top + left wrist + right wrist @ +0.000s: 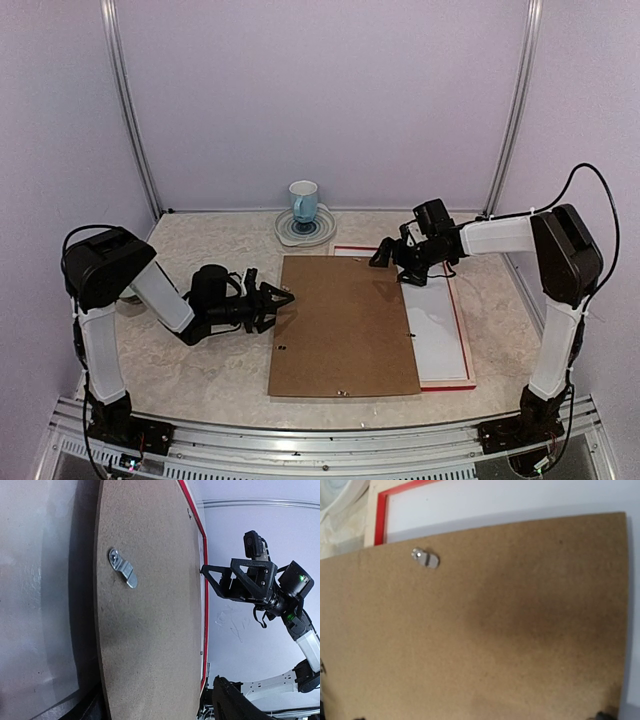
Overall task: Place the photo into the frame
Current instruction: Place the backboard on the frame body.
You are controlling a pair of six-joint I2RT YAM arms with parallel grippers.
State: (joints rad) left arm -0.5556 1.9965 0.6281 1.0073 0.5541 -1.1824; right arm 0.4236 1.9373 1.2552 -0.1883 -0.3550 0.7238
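A brown backing board point(345, 325) with a small metal clip point(123, 568) lies across most of the frame point(447, 386). The frame's red edge point(205, 605) and a white sheet point(440, 335) inside it show on the right. The photo's printed side is out of view, and I cannot tell whether that sheet is the photo. My left gripper point(277, 308) is open, turned on its side. It straddles the board's left edge, which is raised off the table. My right gripper point(392, 262) hangs open just above the board's far right corner point(600, 535).
A blue and white mug point(303, 200) stands on a saucer point(322, 233) at the back, just beyond the board. The marble-patterned table point(200, 370) shows to the left of the board. Lilac walls and metal posts point(130, 120) close in the sides.
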